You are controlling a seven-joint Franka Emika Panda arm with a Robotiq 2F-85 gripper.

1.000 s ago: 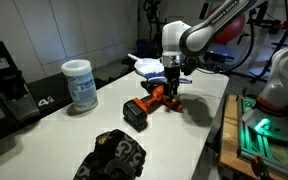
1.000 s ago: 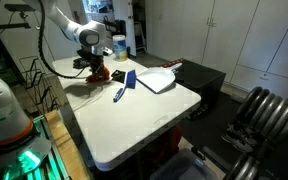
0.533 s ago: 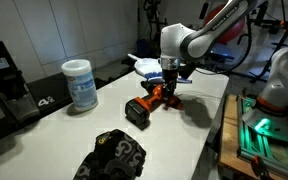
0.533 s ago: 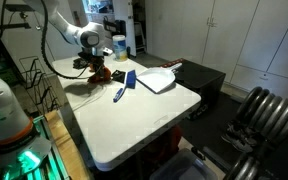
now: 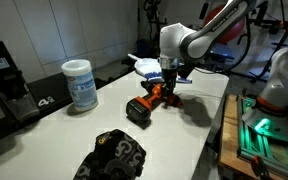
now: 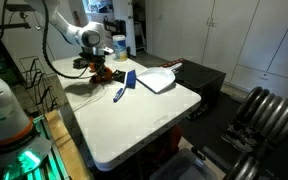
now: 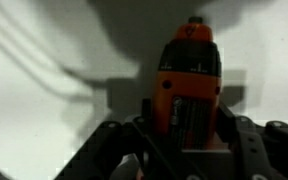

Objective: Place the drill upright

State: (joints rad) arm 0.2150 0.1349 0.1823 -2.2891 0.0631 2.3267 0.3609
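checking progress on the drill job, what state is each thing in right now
drill: lying on its side on the table, not upright yet
hand: closed around the drill's orange body
wipes canister: standing upright, lid on
blue brush: lying flat
black bag: slumped in a heap

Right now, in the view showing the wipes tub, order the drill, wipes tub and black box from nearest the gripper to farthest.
1. drill, right at the gripper.
2. wipes tub, mid-table, toward the wall.
3. black box, at the table's far end, beyond the tub.
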